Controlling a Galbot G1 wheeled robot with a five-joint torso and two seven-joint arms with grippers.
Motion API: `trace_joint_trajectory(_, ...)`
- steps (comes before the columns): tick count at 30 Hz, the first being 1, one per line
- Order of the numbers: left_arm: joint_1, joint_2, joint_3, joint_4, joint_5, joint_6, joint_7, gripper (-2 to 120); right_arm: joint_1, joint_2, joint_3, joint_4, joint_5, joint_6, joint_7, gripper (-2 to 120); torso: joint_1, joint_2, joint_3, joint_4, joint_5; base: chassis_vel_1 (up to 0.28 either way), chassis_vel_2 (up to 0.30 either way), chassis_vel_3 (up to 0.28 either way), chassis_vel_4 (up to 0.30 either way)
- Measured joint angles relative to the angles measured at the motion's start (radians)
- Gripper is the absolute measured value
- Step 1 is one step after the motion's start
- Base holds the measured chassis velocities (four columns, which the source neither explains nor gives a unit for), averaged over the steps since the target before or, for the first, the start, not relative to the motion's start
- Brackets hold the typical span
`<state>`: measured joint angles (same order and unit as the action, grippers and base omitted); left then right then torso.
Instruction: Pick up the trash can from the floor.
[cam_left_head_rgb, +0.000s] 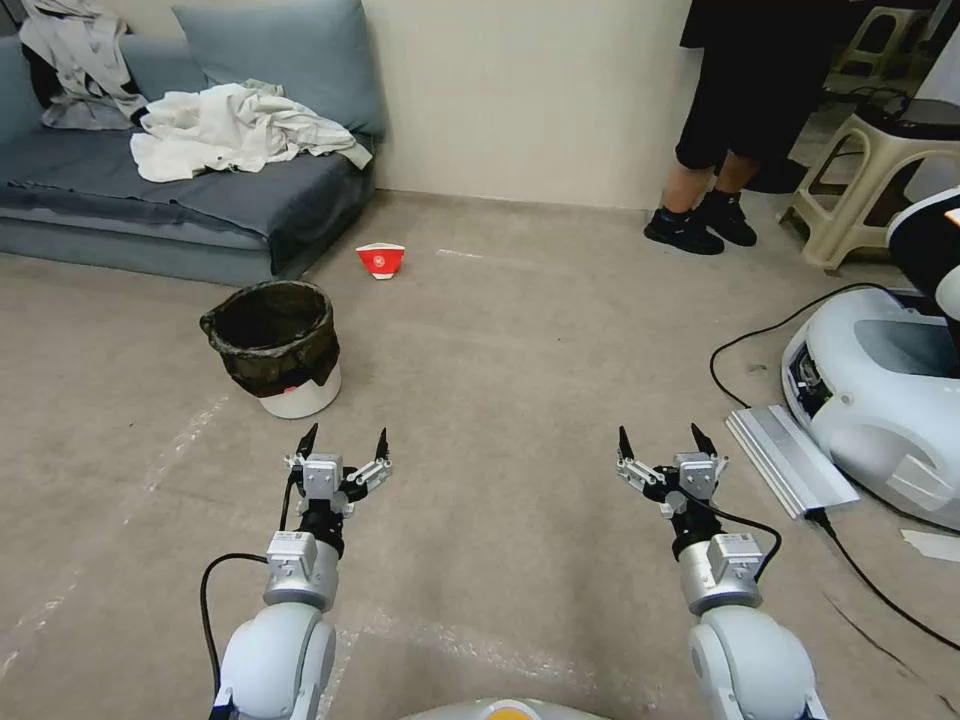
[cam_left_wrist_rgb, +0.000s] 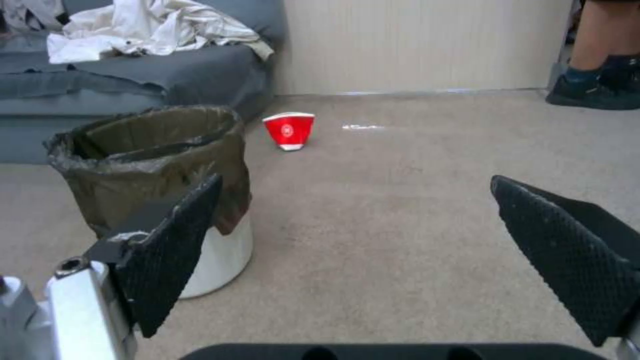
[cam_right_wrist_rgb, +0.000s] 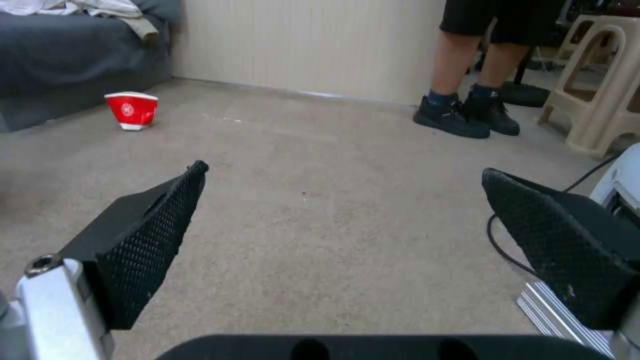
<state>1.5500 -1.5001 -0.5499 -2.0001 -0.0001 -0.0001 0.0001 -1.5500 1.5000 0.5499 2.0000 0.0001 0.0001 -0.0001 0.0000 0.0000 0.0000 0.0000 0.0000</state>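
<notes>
Standing upright on the floor (cam_left_head_rgb: 520, 340), trash can (cam_left_head_rgb: 275, 345), dark bag folded over its rim, white base showing below, mouth up and clear for a reach from above or from the side. Just short of the trash can and slightly off to its right: left gripper (cam_left_head_rgb: 342, 446), fingers spread wide, holding nothing, aimed forward past the bin's side rather than at its rim, so likely not yet lined up for a grasp. Well apart from the trash can, out to its right: right gripper (cam_left_head_rgb: 666, 442), fingers likewise splayed and empty, hanging level over bare carpet as if waiting. Beyond the trash can, toward the wall: red-and-white paper bowl (cam_left_head_rgb: 381, 259), lying clear of any path to the bin. Behind the trash can: grey sofa (cam_left_head_rgb: 180, 200).
</notes>
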Motion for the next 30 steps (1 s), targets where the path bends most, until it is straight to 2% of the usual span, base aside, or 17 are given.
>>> trace_joint_trajectory(16,0.009,-0.001,-0.004,-0.011,-0.008,0.002,0.0,100,-0.007,0.001,0.002,0.008,0.003,-0.003,0.0,100,0.0,0.0,0.0,0.0,-0.0001,0.0,0.0,0.0,0.0)
trace_joint_trajectory(19,0.033,-0.004,-0.018,-0.052,-0.032,0.012,0.003,100,-0.029,0.005,0.011,0.046,0.014,-0.013,-0.003,100,0.0,0.0,0.0,-0.0001,0.0,0.0,0.0,0.0,0.0)
trace_joint_trajectory(21,0.089,-0.012,-0.05,-0.137,-0.086,0.037,0.013,100,-0.081,0.013,0.032,0.128,0.039,-0.038,-0.01,100,0.0,0.0,0.0,0.0,-0.0001,0.0,0.0,0.0,0.0)
trace_joint_trajectory(24,0.114,-0.016,-0.064,-0.175,-0.111,0.048,0.018,100,-0.106,0.018,0.042,0.169,0.052,-0.051,-0.014,100,0.0,0.0,0.0,0.0,0.0001,0.0,0.0,0.0,0.0)
trace_joint_trajectory(25,0.159,-0.022,-0.089,-0.245,-0.155,0.068,0.027,100,-0.146,0.025,0.057,0.233,0.072,-0.07,-0.019,100,0.0,0.0,0.0,0.0,0.0,0.0,0.0,0.0,0.0)
trace_joint_trajectory(27,0.191,-0.027,-0.107,-0.294,-0.186,0.083,0.033,100,-0.178,0.03,0.07,0.284,0.088,-0.086,-0.024,100,0.0,0.0,0.0,0.0,0.0,0.0,0.0,0.0,0.0)
trace_joint_trajectory(28,0.191,-0.027,-0.107,-0.294,-0.186,0.083,0.033,100,-0.178,0.03,0.07,0.284,0.088,-0.086,-0.024,100,0.0,0.0,0.0,0.0,0.0,0.0,0.0,0.0,0.0)
trace_joint_trajectory(29,0.216,-0.031,-0.121,-0.332,-0.211,0.094,0.038,100,-0.198,0.034,0.078,0.317,0.098,-0.096,-0.027,100,0.0,0.0,0.0,0.0,0.0001,0.0,0.0,0.0,0.0)
trace_joint_trajectory(30,0.255,-0.025,-0.143,-0.359,-0.246,0.066,0.045,100,-0.234,0.039,0.092,0.373,0.119,-0.106,-0.034,100,0.0,0.0,0.0,-0.0001,0.0007,0.0,0.0,0.0,0.0)
